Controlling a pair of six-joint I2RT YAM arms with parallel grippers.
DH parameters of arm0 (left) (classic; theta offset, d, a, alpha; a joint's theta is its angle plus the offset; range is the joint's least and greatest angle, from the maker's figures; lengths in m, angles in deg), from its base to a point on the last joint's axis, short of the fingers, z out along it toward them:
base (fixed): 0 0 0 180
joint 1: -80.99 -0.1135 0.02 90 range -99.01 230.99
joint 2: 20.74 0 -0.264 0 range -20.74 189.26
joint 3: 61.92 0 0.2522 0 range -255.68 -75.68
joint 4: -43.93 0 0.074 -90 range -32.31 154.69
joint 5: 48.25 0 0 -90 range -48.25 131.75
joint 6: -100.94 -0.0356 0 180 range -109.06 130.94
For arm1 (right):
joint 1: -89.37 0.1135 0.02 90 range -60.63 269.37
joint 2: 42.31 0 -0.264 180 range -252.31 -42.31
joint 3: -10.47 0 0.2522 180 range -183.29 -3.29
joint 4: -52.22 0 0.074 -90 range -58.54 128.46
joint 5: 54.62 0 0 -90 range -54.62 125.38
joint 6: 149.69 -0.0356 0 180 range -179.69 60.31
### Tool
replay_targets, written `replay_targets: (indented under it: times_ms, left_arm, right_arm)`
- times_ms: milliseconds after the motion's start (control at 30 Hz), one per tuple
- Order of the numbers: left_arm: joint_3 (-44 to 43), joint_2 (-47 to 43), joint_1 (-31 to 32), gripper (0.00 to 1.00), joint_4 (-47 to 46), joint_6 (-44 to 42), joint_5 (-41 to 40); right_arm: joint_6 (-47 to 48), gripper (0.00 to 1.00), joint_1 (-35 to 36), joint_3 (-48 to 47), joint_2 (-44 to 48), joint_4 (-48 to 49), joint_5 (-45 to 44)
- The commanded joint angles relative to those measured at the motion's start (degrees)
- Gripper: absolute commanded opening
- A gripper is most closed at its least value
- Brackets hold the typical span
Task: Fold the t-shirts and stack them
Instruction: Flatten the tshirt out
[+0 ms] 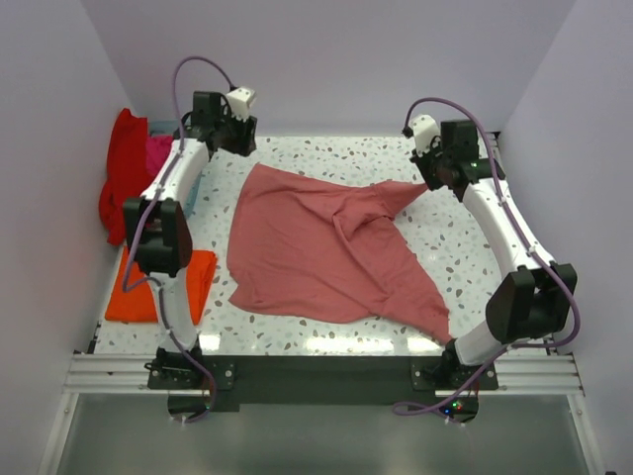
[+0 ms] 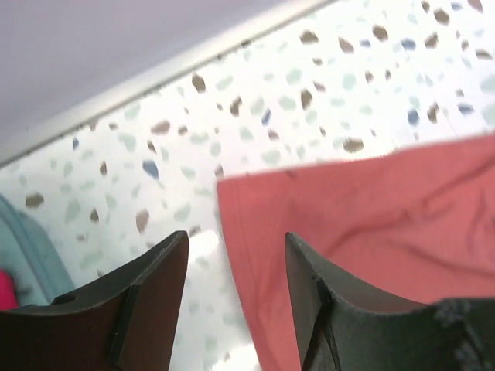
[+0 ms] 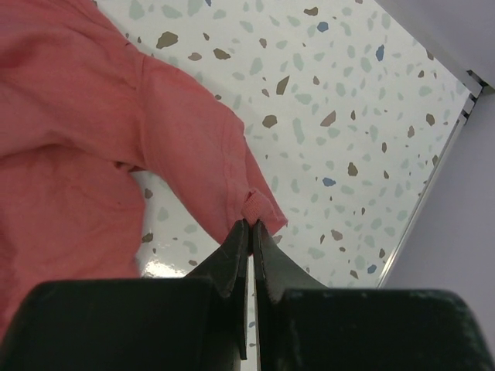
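Rose-pink t-shirt (image 1: 326, 252), sleeve edge nipped in right pincer (image 3: 249, 225)

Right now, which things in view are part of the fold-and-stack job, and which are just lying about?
Job: rose-pink t-shirt, spread mid-table, sleeve pinched by right gripper; orange t-shirt, folded, near left; red t-shirt and magenta t-shirt, far left.
Lying about: pale blue basket, far left corner.

no readable text, labels, brands, numbers or signs on anything in view
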Motion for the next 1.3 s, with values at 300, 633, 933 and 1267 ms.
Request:
replay_targets:
  times_ms: [300,633,933,1267]
  left_arm:
    - [-14.0,20.2,1.0,0.62,-13.2,5.9,-0.6]
    - [-11.3,24.4,0.9,0.64,-13.8,3.0,-2.3]
    - [-15.3,28.5,1.0,0.64,-10.6,3.0,-1.8]
    - [-15.4,26.7,0.7,0.01,-3.8,2.3,3.7]
  right_arm:
    - [-3.0,0.0,-1.0,-3.3,-3.1,2.3,0.5]
    - [-3.2,0.0,-1.0,-3.7,-4.3,2.3,-0.2]
    - [-2.6,0.0,-1.4,-4.0,-5.6,3.2,-0.5]
    - [-3.5,0.0,-2.6,-7.3,-8.0,5.2,-0.5]
